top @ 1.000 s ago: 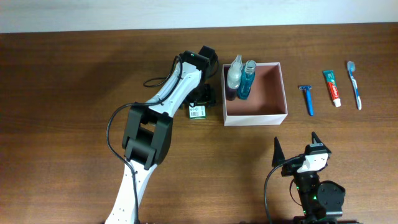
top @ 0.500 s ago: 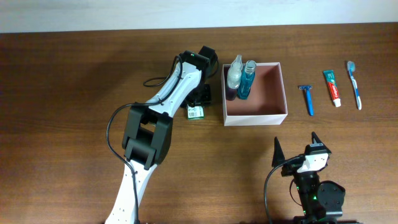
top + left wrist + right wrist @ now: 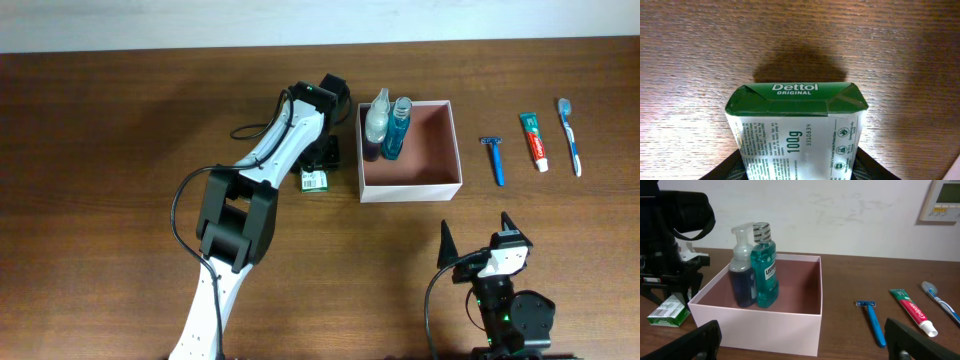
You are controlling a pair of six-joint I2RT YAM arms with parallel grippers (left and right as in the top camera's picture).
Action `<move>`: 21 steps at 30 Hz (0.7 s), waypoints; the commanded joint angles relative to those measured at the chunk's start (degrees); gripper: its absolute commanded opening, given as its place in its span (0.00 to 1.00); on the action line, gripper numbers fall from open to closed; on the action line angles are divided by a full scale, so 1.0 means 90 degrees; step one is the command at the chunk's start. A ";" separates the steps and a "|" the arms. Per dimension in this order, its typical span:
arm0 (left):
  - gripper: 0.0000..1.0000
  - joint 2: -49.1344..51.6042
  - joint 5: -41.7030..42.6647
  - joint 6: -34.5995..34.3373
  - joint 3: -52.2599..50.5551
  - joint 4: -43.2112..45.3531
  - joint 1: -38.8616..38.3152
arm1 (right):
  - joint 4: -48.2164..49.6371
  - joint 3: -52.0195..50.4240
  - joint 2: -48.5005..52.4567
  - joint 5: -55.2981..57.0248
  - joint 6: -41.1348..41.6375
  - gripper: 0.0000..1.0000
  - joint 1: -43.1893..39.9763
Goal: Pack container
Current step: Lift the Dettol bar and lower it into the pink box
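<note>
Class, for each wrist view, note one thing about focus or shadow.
Left wrist view: the soap box print is sharp, a dark shadow falls on the table beyond it. Right wrist view: the fingers at the bottom corners are blurred, the container and bottles in focus.

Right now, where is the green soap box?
In the overhead view, the soap box lies on the table just left of the container, gripped between the fingers of the left gripper.
</note>
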 commanded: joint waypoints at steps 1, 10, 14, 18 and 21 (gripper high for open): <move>0.51 0.0107 -0.0355 0.0260 0.0002 -0.0012 0.0029 | -0.0034 -0.0029 -0.0046 -0.0058 0.0002 0.99 0.0058; 0.51 0.0085 -0.0471 0.0457 0.1018 -0.0272 0.0272 | -0.0034 -0.0029 -0.0046 -0.0058 0.0002 0.99 0.0058; 0.51 0.0083 -0.0767 0.0459 0.2174 -0.0600 0.0566 | -0.0034 -0.0029 -0.0046 -0.0058 0.0000 0.99 0.0058; 0.51 0.0061 -0.0799 0.0610 0.3548 -0.0826 0.0811 | -0.0034 -0.0029 -0.0046 -0.0058 0.0000 0.99 0.0058; 0.51 0.0017 -0.0799 0.0979 0.4626 -0.0818 0.0838 | -0.0034 -0.0029 -0.0046 -0.0058 0.0002 0.99 0.0058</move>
